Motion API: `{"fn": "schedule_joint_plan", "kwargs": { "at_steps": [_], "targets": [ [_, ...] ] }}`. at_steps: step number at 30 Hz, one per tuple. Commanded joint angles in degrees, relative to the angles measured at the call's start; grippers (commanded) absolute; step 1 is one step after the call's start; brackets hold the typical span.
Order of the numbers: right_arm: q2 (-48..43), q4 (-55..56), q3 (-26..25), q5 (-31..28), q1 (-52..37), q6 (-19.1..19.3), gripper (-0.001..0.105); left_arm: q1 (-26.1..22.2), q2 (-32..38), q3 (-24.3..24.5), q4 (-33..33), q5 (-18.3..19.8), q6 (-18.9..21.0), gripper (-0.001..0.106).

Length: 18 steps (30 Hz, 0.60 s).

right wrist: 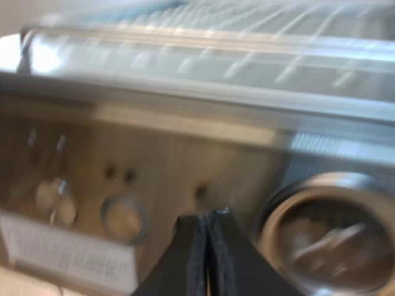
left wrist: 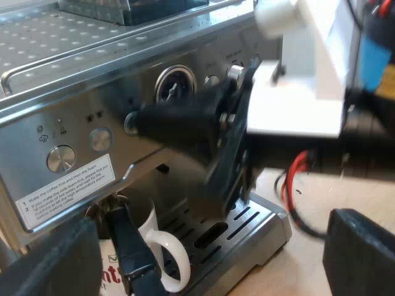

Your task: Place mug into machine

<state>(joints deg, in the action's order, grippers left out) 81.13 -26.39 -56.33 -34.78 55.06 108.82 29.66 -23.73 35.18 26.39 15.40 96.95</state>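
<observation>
A white mug [left wrist: 162,246] with red print stands on the drip tray [left wrist: 247,237] under the front of the espresso machine [left wrist: 74,92]. A dark handle [left wrist: 131,246] reaches out in front of the mug. My left gripper [left wrist: 210,231] is open, its fingers [left wrist: 361,253] spread wide and held back from the tray, nothing between them. My right gripper [left wrist: 141,122] crosses the machine's control panel, tip between a round button and the pressure gauge [left wrist: 176,86]. In the right wrist view my right gripper [right wrist: 207,237] is shut with nothing in it, close to the panel beside the gauge [right wrist: 327,240].
The machine's perforated top [left wrist: 55,37] carries a dark hopper base [left wrist: 142,9]. A knob [left wrist: 62,158], a button [left wrist: 100,139] and a white label [left wrist: 65,188] sit on the panel. The right arm [left wrist: 308,98] hangs over the pale tabletop [left wrist: 290,271] by the tray.
</observation>
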Motion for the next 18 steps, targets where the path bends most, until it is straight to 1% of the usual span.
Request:
{"fn": "schedule_joint_plan", "kwargs": {
  "at_steps": [1, 7, 9, 12, 18],
  "targets": [
    [-3.04, 0.66, 0.06, -1.06, 1.97, 0.71, 0.000, 0.17, 0.06, -0.01, -0.56, -0.64, 0.04, 0.079],
    [-7.87, 11.31, 0.04, -1.06, 6.73, 0.71, 0.000, 0.17, 0.06, -0.01, -0.56, -0.64, 0.04, 0.079],
    [-10.15, 16.69, 0.04, -1.26, 8.24, 0.71, 0.000, 0.17, 0.06, -0.01, -0.56, -0.64, 0.04, 0.079],
    [-13.16, 23.33, 0.04, -1.97, 9.30, 0.58, 0.000, 0.17, 0.06, -0.01, -0.56, -0.64, 0.04, 0.079],
    [-18.72, 32.04, 0.04, -1.96, 9.29, 0.48, 0.000, 0.17, 0.06, -0.01, -0.56, -0.64, 0.04, 0.079]
  ]
}}
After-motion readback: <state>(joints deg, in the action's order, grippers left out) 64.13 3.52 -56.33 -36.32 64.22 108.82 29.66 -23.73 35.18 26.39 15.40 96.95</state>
